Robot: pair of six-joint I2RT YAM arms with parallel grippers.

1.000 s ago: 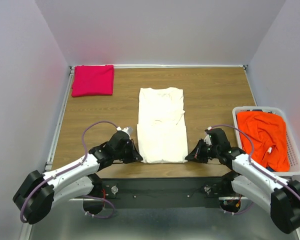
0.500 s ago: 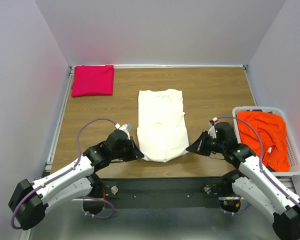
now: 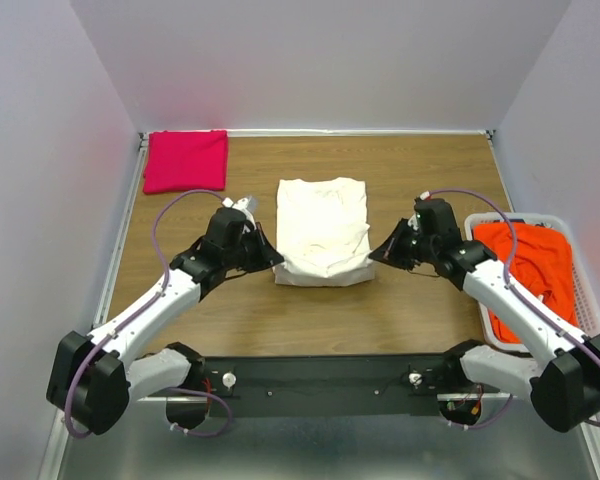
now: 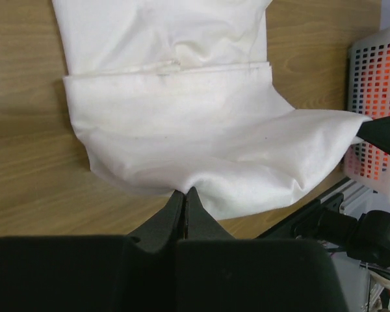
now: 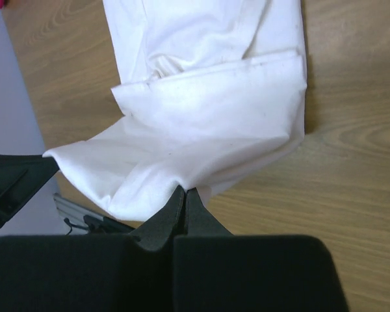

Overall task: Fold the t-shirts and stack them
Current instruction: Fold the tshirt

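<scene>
The bottom-to-top fold of the cream-white t-shirt (image 3: 322, 215), lying mid-way across the table (image 3: 430, 170), is in hand. The left gripper (image 3: 272, 262) and right gripper (image 3: 374, 257) each pinch tight on a hem corner, holding the lower half doubled over the body. The next move likely calls for carrying both corners evenly to the collar end and letting go together, ahead of stacking with the folded magenta t-shirt (image 3: 185, 160).

wooden table (image 3: 430, 170), cream t-shirt (image 3: 322, 215), folded magenta t-shirt (image 3: 185, 160), basket (image 3: 592, 300) perhaps at edge
</scene>
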